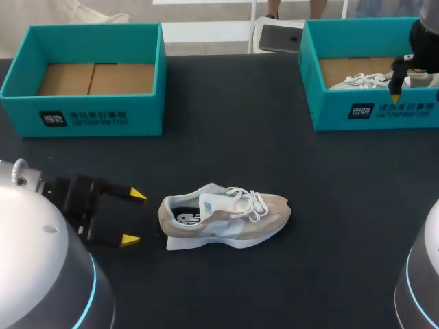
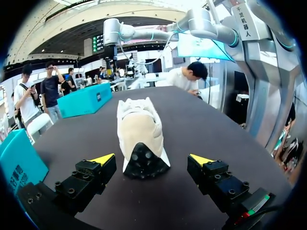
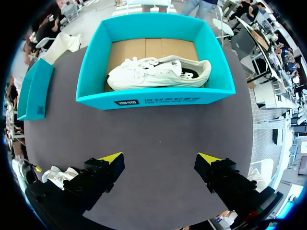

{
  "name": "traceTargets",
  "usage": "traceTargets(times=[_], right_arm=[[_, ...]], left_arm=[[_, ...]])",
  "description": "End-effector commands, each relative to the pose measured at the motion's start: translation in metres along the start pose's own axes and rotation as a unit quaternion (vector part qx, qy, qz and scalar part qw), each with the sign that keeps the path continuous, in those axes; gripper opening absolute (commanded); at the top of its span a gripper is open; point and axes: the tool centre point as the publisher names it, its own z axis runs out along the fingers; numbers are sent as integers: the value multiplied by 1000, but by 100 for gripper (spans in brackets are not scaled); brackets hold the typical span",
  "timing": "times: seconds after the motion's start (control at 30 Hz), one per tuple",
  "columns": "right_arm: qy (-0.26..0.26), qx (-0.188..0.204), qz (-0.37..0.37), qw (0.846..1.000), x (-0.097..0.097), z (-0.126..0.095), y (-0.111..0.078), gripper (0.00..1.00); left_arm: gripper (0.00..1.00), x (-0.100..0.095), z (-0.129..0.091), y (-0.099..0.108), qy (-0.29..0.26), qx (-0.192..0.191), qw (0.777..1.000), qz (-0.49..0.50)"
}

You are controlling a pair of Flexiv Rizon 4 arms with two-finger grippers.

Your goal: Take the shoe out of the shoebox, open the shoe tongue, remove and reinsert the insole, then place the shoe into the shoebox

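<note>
**Dark Tabletop: Bracing the Shoe Before the Tongue Is Opened**

Dark table [image 1: 226, 295] carries the beige shoe [image 1: 224, 216] on its sole near the middle, heel toward my left arm, toe toward my right. It is out of its box and well apart from both boxes. The empty box [image 1: 86, 113] stands at the far left. The second box [image 3: 153, 99], at the far right, holds a white shoe [image 3: 158, 73].

Left gripper [image 1: 133, 218]: fingers spread wide, holding nothing, just short of the heel [image 2: 144, 165]. In the left wrist view the heel sits ahead of the gap, slightly nearer one finger.

Right gripper [image 3: 160, 159]: fingers spread, empty, held high near the second box, well apart from the beige shoe.

Judged step in hand: open the tongue. I would proceed as follows.

1. Centre the left gripper on the heel, then close low across it so the shoe cannot slide.
2. Bring the right gripper over the laces [image 1: 250, 199]. Take only the tongue's upper edge, never a lace loop.
3. Draw the tongue toward the toe slowly; the soft upper will likely fold rather than resist.

Risk: an off-centre grip on the heel may twist the shoe.
</note>
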Motion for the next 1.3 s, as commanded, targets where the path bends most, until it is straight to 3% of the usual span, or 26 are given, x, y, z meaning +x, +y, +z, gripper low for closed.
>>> traceTargets(times=[0.03,0.7,1.3], right_arm=[[-1,-1,0,1000,0,0,0,100],[-1,-1,0,1000,0,0,0,100],[-1,-1,0,1000,0,0,0,100]], left_arm=[[100,-3,21,4,-3,-3,1000,5],[100,-12,69,13,-17,-12,1000,-3],[100,-18,88,21,-29,-16,999,-18]])
